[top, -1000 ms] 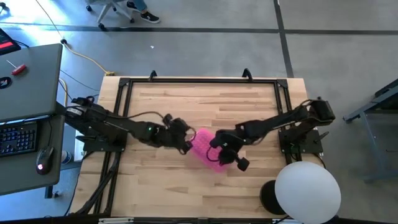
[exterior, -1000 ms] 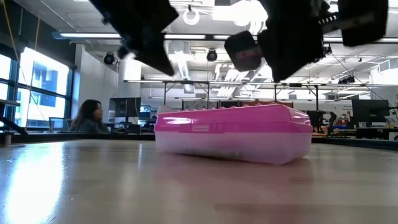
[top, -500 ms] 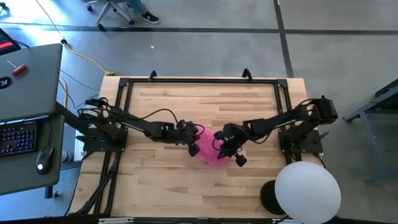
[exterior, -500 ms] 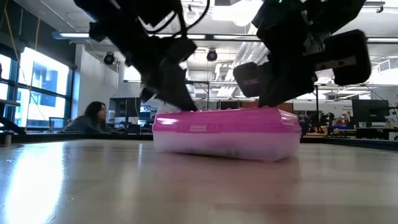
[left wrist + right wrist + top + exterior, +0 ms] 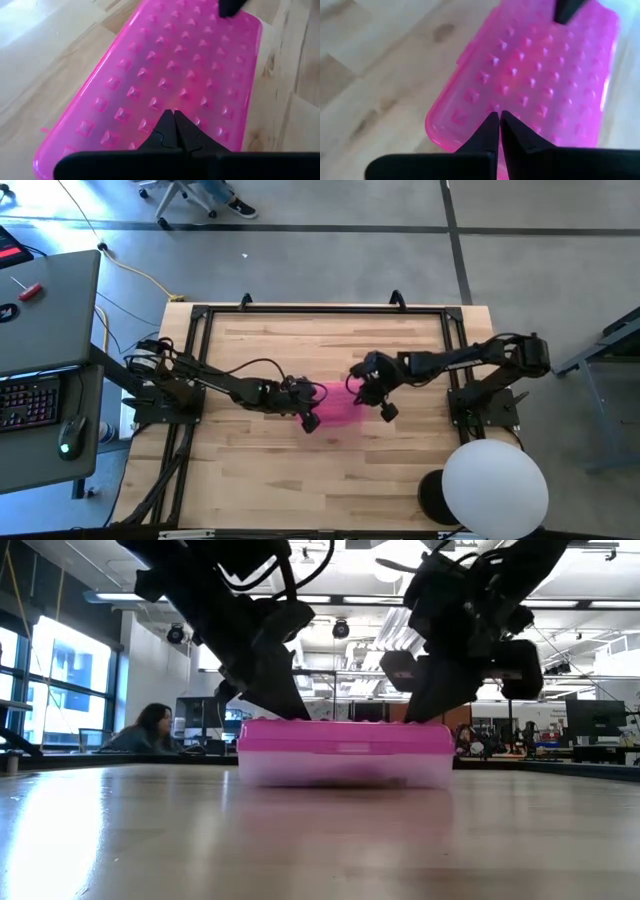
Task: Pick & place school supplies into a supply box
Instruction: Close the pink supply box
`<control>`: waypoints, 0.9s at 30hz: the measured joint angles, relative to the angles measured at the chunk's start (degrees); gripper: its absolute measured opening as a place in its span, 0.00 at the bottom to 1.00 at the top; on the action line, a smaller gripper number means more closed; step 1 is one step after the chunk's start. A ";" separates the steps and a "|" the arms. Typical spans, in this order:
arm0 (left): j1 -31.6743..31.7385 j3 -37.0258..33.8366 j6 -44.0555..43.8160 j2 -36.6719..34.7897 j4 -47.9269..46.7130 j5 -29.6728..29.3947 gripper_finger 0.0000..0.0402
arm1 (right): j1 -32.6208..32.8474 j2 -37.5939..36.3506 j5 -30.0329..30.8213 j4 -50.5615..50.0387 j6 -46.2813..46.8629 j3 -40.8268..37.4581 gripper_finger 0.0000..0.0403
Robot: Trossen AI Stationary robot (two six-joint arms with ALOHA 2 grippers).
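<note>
The supply box (image 5: 337,402) lies flat near the middle of the wooden worktop (image 5: 330,480), its studded pink lid (image 5: 180,75) closed over the clear lower part (image 5: 345,770). My left gripper (image 5: 174,122) has its fingers pinched together, holding nothing, their tips down on the lid at one end of the box. My right gripper (image 5: 499,125) is the same, fingers closed and empty, tips on the lid at the other end. In the room behind, a person (image 5: 150,728) sits at a desk.
</note>
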 joint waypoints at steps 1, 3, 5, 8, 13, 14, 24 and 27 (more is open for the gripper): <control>-0.01 0.00 0.04 0.02 -0.08 -0.28 0.03 | -0.65 -0.12 -0.20 0.01 -0.03 -0.02 0.00; 0.02 0.00 0.30 0.02 -0.26 -0.94 0.03 | -1.53 -0.19 -1.19 0.46 0.56 -0.02 0.00; 0.06 0.00 0.38 0.07 -0.29 -1.98 0.02 | -1.70 -0.19 -1.77 0.45 1.29 -0.02 0.00; 0.78 0.00 1.87 0.11 -0.37 -2.53 0.02 | -0.79 -0.19 -1.90 0.46 2.14 0.00 0.00; 2.35 -0.04 4.48 0.11 -0.59 -2.45 0.02 | 1.75 -0.21 -1.96 0.51 2.74 0.02 0.00; 2.60 -0.06 5.43 0.11 -0.46 -2.45 0.02 | 2.22 -0.21 -1.95 0.68 3.28 0.02 0.00; 2.69 -0.06 9.59 -0.09 -0.28 -2.03 0.02 | 3.69 -0.23 -0.51 1.30 4.68 0.02 0.00; 2.66 -0.15 9.75 -0.97 -0.47 -2.52 0.03 | 3.56 -1.11 -0.59 1.13 4.55 -0.02 0.00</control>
